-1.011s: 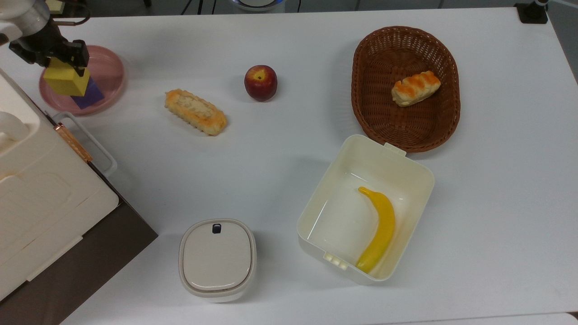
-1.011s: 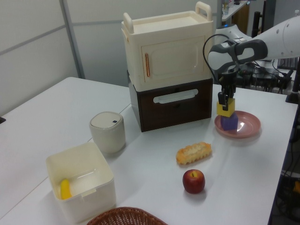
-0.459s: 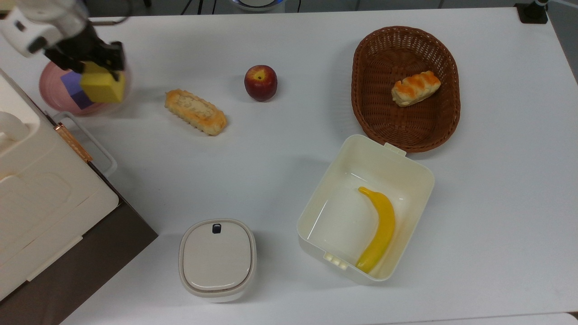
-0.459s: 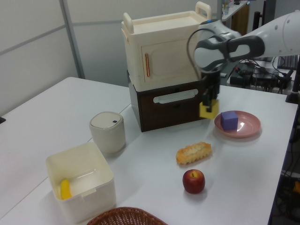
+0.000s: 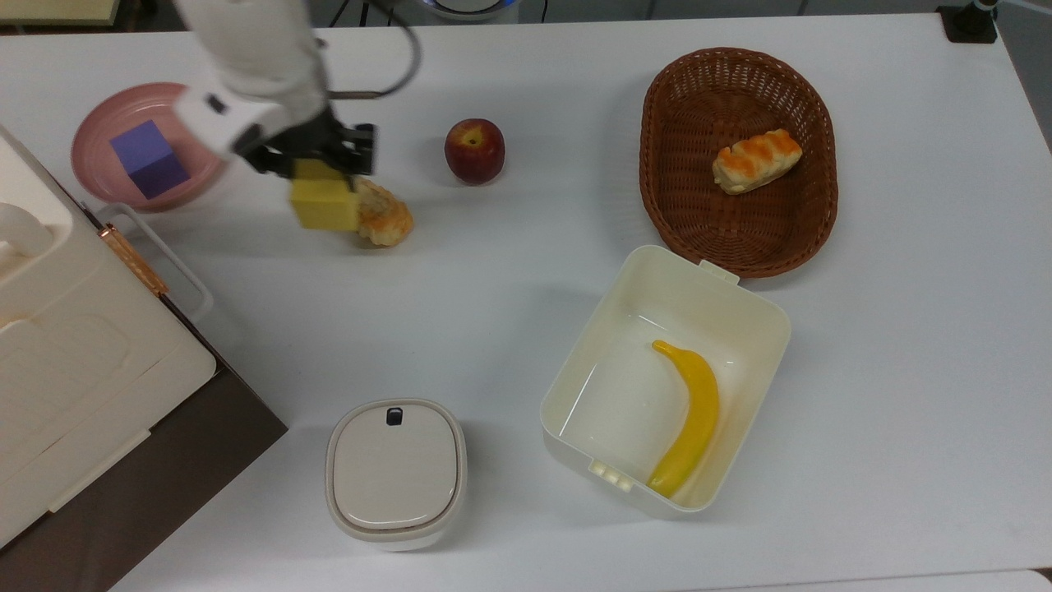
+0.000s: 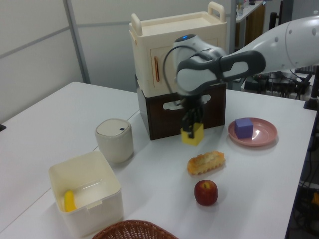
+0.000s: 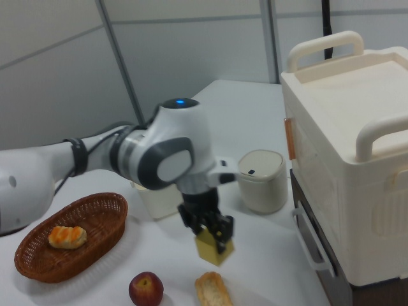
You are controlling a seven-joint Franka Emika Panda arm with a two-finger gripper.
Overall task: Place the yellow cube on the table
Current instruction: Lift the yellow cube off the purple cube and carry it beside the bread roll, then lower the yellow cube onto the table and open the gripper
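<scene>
One yellow cube [image 5: 325, 205] hangs clamped in the pincer [image 5: 316, 170], lifted clear of the white bench [image 5: 509, 271], partly covering the bread roll [image 5: 384, 215] in the top view. Toward the bench's far left corner in the top view, a purple cube [image 5: 149, 159] sits on the pink plate [image 5: 94, 131].
</scene>
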